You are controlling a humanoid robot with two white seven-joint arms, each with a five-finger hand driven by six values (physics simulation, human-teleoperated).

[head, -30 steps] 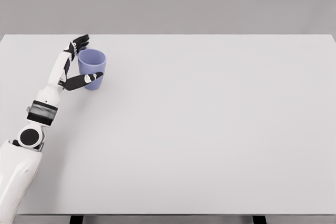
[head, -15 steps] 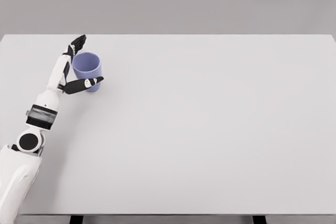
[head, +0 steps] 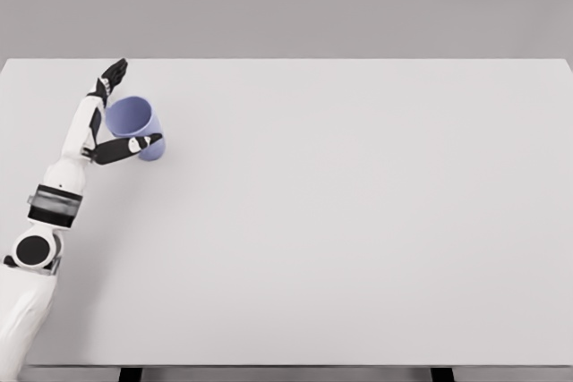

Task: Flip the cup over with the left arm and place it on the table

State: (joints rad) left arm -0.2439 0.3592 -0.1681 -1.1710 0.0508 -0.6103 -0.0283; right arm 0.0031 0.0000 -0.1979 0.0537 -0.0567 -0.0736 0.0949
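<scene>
Cup point(head: 136, 128): blue, at the table's point(head: 358, 221) far left, tilted with its open mouth facing up and left.
Left hand point(head: 112, 114): fingers behind the cup, thumb across its front; looks like a loose grasp.
Done: cup gripped and tipped partway.
Left: finish the flip, set it down, let go.
Right arm: out of view.

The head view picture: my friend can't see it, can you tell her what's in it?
A white robot's left hand holds a blue cup near the far left of a big white table. The cup is tipped to the left, with its opening facing up and left, and the thumb lies across its front.
</scene>
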